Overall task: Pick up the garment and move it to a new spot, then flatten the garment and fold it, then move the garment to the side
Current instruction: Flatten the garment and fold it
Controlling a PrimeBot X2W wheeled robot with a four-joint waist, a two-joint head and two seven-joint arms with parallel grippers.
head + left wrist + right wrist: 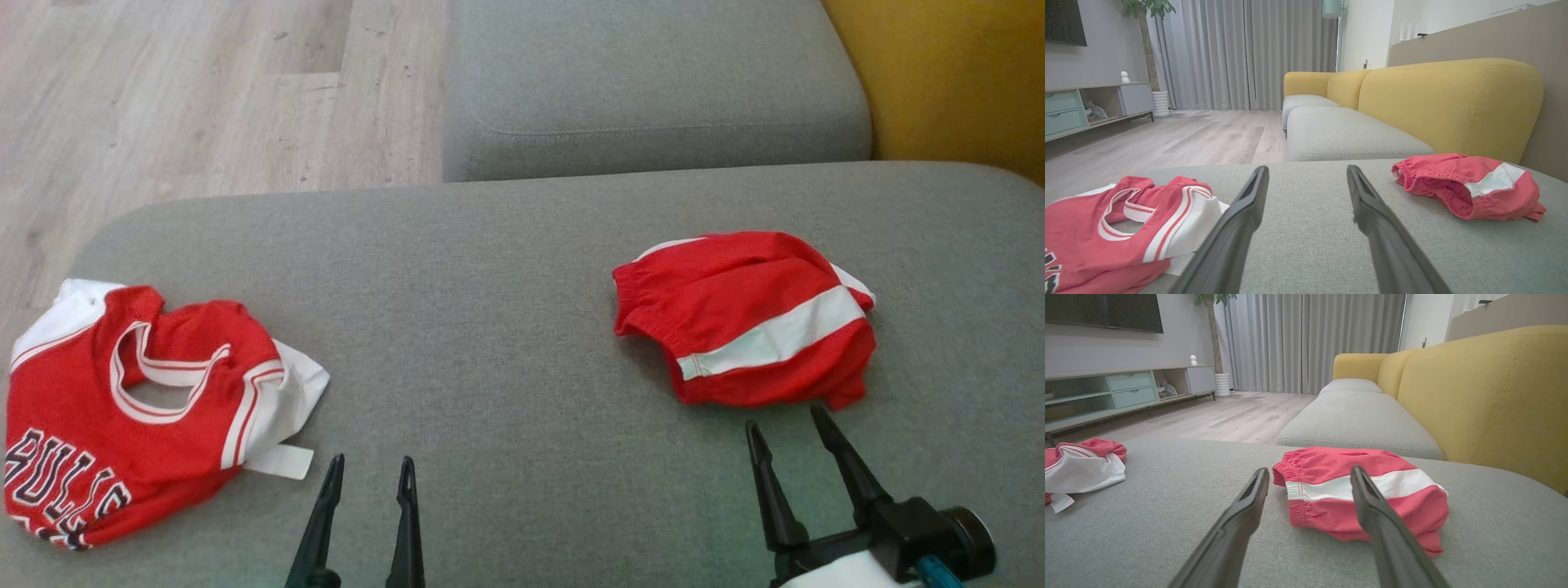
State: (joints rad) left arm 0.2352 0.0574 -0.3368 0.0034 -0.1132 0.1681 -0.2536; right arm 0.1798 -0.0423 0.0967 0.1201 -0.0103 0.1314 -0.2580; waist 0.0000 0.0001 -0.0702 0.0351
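Black left gripper (371, 461): my jaws wide, empty, low over the grey sofa cushion (506, 327).
Right gripper (784, 418): wide, empty, fingers pointing forward.
Bulls jersey (82, 392): crumpled, just left of my left gripper.
Red shorts (735, 302): likely my garment, just beyond my right tips, stripe crosswise; right arm nearer.

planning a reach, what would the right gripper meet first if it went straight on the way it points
Most likely the red shorts, lying just ahead of the right gripper.

Soft, even indoor light, faint shadows; wrist views wide-angle, near foreground blurred.
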